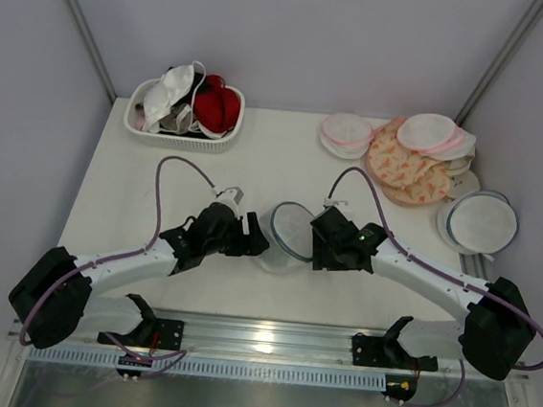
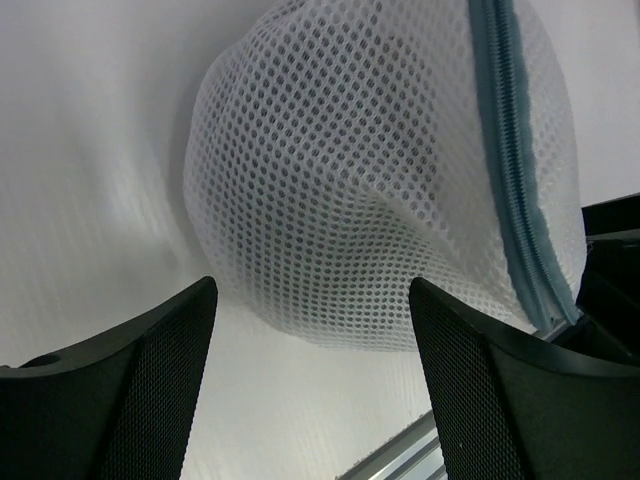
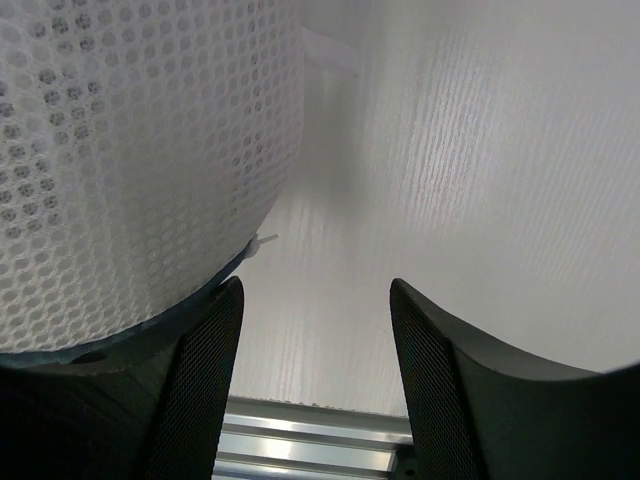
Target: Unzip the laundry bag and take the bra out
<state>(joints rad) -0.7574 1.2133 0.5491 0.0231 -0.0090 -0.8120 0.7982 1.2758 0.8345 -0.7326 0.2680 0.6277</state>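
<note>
Well, laundry bag [image 1: 291,234]: I judged its zip [image 2: 510,150] shut.
Left pincer [image 2: 312,290]: stood apart, 9 o'clock.
Right pincer [image 3: 317,290]: stood apart, 3 o'clock.
Remaining: unzipping, pulling bra out.

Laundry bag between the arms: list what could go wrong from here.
1. The laundry bag lies against the outside of a right tool finger, not between the fingers; closing may grab nothing, and moving could shove it away.
2. The left tool is open facing bare mesh; the zip runs off to one side, no pull visible, so it may pinch mesh.
</note>
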